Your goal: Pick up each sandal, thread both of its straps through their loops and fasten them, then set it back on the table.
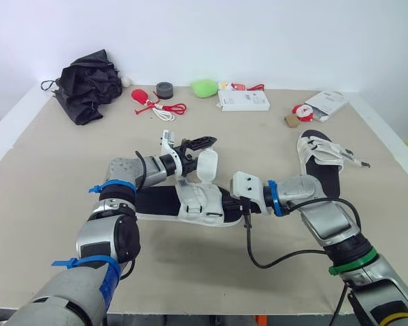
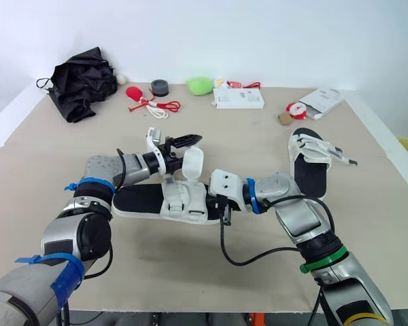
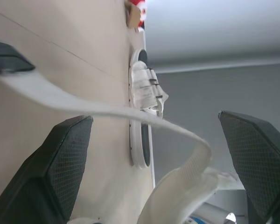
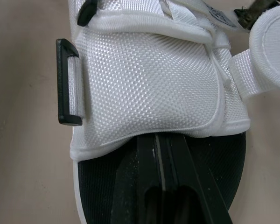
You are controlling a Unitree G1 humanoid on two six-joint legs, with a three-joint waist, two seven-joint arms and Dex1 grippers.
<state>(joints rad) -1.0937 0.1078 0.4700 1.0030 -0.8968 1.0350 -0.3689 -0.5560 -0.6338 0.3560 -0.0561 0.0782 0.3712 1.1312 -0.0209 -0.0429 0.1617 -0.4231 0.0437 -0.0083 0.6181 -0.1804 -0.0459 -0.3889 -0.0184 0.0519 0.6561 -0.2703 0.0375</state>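
A white-strapped sandal with a black sole point(image 1: 190, 202) lies on the table in front of me. My left gripper point(image 1: 198, 142) hovers just behind it, open, and a loose white strap point(image 3: 84, 105) runs across the wide gap between its fingers without being pinched. The strap's rounded end point(image 1: 207, 166) stands up from the sandal. My right gripper point(image 4: 161, 154) is shut, its fingers lying on the black insole at the sandal's right end, below the white upper. A black loop point(image 4: 65, 88) sticks out from the upper's side. The second sandal point(image 1: 323, 163) lies at the right, one strap point(image 1: 357, 161) poking outward.
Along the back edge sit a black crumpled umbrella point(image 1: 88, 85), a red and white cord point(image 1: 160, 105), a grey roll point(image 1: 165, 89), a green lump point(image 1: 205, 87), a white box point(image 1: 243, 100) and a white packet point(image 1: 330, 103). The table's right edge is close to the second sandal.
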